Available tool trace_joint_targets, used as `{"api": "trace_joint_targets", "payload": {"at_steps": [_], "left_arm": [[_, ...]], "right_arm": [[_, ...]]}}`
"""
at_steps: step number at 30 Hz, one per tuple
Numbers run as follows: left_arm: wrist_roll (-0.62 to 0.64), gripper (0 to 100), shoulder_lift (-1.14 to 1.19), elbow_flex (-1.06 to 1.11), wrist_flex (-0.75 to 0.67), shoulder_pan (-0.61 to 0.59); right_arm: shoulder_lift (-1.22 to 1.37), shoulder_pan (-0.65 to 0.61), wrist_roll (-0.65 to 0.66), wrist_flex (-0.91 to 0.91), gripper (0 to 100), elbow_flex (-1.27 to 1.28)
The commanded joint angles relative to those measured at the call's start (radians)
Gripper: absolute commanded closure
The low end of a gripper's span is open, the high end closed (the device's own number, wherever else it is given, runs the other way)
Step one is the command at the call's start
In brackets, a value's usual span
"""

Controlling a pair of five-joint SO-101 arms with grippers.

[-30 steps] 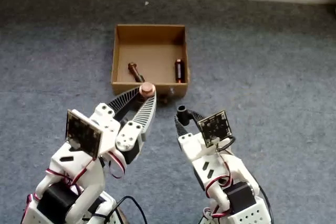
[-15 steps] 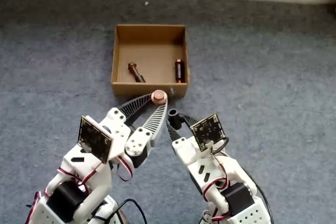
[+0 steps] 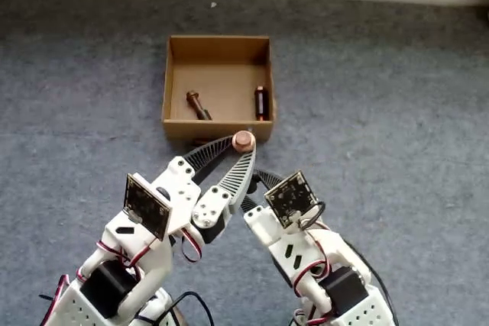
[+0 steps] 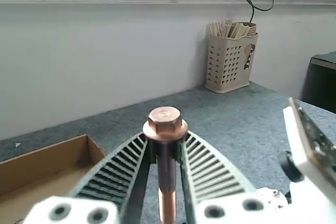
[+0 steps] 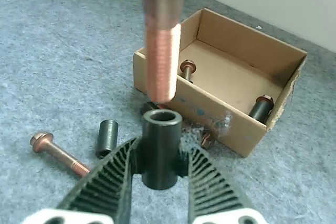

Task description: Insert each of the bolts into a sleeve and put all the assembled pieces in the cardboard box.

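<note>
Left gripper [image 4: 166,148] clamps bolt [image 4: 165,121] vertical, tip just above the bore of sleeve [image 5: 161,129] pinched upright in right gripper [image 5: 161,151], apparently lined up for straight insertion.

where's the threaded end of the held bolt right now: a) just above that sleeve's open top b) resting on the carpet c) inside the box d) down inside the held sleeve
a: the right wrist view shows the bolt with its tip just over the open mouth of the sleeve, none of it inside.
</note>
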Motion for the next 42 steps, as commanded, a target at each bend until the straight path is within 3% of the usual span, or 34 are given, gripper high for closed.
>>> {"api": "trace_joint_targets", "payload": {"at_steps": [1,19,26,42], "left_arm": [[0.014,100,-0.012,-0.007,-0.029,0.016],[0.008,100,-0.013,-0.007,-0.029,0.010],[0.012,100,-0.013,-0.015,-0.032,-0.061],[0.009,100,-0.012,0.018,-0.031,-0.028]], "right_arm": [[-0.018,-0.007,0.011,-0.005,99.3,-0.079],[-0.018,-0.005,0.014,-0.002,99.3,-0.159],[-0.018,-0.012,0.015,-0.002,99.3,-0.160],[-0.018,-0.013,0.015,-0.001,99.3,-0.205]]}}
